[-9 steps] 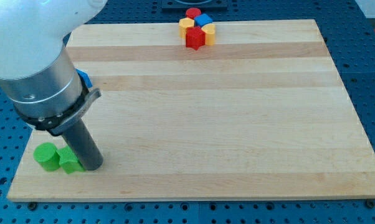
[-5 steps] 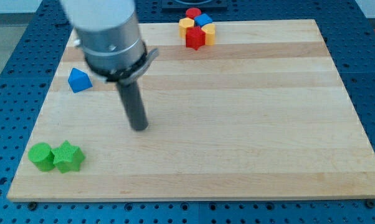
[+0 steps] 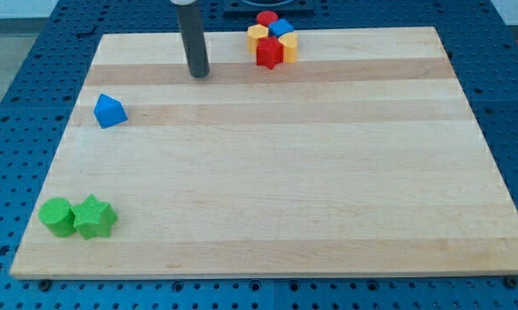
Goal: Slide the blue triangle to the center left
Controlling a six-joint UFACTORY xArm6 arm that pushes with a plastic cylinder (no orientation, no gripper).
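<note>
The wooden counter (image 3: 311, 189) fills most of the view, a pale board lying on a blue perforated base (image 3: 18, 103); the dark rod (image 3: 193, 39) comes down from the view's top edge, left of the middle, and my tip (image 3: 199, 74) rests on the board near its top edge; there is no claw on this arm, only the rod, so nothing is gripped.

At the view's top, right of my tip and clear of it, a cluster of blocks sits packed together: a red star-like block (image 3: 269, 52) at the front, a yellow block (image 3: 257, 34) at its upper left, a second yellow block (image 3: 288, 48) at its right, a blue block (image 3: 281, 27) above, and a red block (image 3: 265, 17) at the very top; their exact shapes are hard to make out.

The blue triangle (image 3: 109, 111) lies alone near the board's left edge, in its upper half, below and to the left of my tip and well apart from it.

In the bottom left corner a green cylinder (image 3: 57, 215) and a green star (image 3: 95, 217) touch side by side.
</note>
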